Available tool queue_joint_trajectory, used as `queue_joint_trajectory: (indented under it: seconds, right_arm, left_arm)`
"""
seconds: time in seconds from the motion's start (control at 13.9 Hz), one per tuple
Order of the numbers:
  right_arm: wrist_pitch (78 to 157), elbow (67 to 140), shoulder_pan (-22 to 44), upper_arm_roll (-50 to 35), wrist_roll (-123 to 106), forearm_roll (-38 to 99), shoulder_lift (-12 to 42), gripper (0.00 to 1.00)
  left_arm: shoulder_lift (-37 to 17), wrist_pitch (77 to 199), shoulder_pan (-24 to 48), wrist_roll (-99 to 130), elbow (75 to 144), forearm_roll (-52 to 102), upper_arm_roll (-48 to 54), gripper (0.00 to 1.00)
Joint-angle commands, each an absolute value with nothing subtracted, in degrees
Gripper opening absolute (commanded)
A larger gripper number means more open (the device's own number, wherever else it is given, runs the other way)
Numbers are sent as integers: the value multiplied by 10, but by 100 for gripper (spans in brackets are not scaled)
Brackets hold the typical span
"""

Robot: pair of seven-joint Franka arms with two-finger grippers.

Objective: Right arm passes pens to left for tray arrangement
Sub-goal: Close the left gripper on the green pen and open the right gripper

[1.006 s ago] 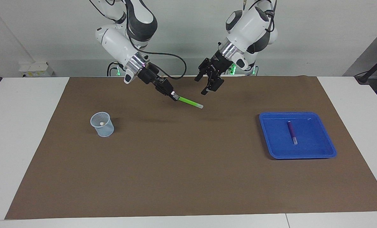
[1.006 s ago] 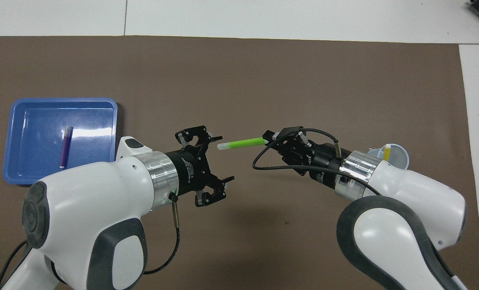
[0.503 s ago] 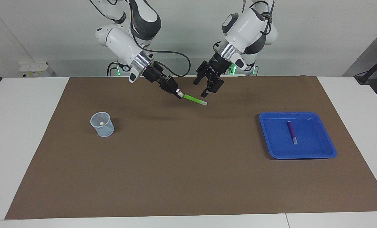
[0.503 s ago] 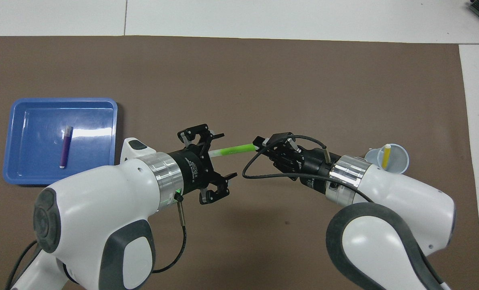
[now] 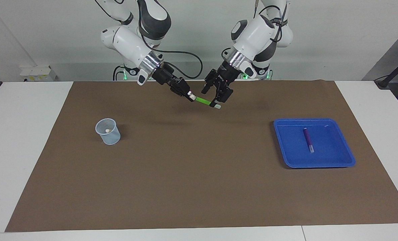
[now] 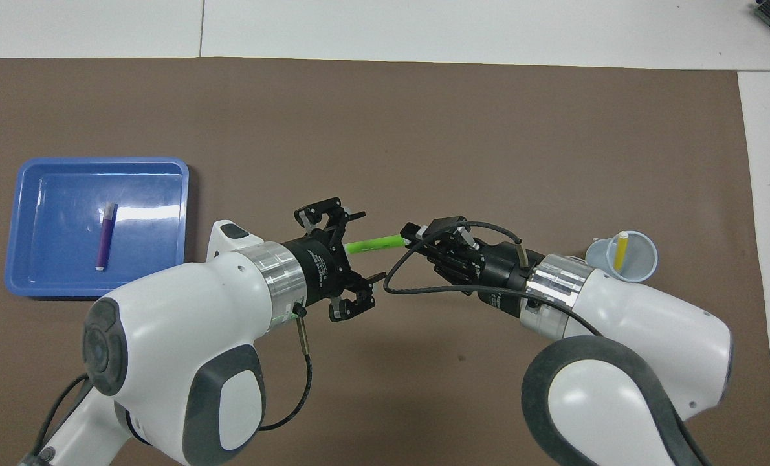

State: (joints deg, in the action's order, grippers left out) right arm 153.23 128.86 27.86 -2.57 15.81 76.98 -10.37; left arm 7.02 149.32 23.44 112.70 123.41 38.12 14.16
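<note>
My right gripper point(image 5: 189, 96) point(image 6: 415, 233) is shut on one end of the green pen point(image 5: 204, 101) point(image 6: 373, 243) and holds it in the air over the mat, close to the robots. The left gripper point(image 5: 214, 98) point(image 6: 363, 251) is open, and the pen's pale free end lies between its spread fingers. A purple pen point(image 5: 308, 139) point(image 6: 105, 237) lies in the blue tray point(image 5: 319, 165) point(image 6: 55, 220) toward the left arm's end. The yellow pen point(image 6: 620, 251) stands in a plastic cup point(image 5: 108, 131) point(image 6: 644, 262) toward the right arm's end.
A brown mat point(image 5: 192, 174) point(image 6: 424, 129) covers most of the white table. The right gripper's black cable point(image 6: 398, 285) loops below the pen in the overhead view.
The two grippers have drawn together. The green pen's free end has gone from in front of the left gripper to between its open fingers. The right grip has not changed.
</note>
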Motion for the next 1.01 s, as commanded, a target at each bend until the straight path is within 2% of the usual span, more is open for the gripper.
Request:
queue_joint_trajectory:
  seconds: [0.0,0.14,0.22,0.72,0.86,0.93]
  right_arm:
    - [1533,1294,283,-26,167,784,-116,0]
    - [1533,1294,283,-27,167,784,-116,0]
    - [1533,1294,283,-26,167,784,-116,0]
    - [1534,1294,283,-27,166,784,-116,0]
    - [1534,1294,283,-27,166,784,-116,0]
    - [1534,1294,282,-27,166,784,-116,0]
  left_arm:
    - [63,1520,243,1129,1242,388,138,90]
    - [63,1521,243,1123,1241,388,138,85]
    - [63,1520,243,1122,1241,388,138,78]
    - [73,1482,239,1114,1238,385,137,49]
    - [78,1458,236,1101,1235,384,136,33]
    - [79,1449,234,1098,1236,384,136,23]
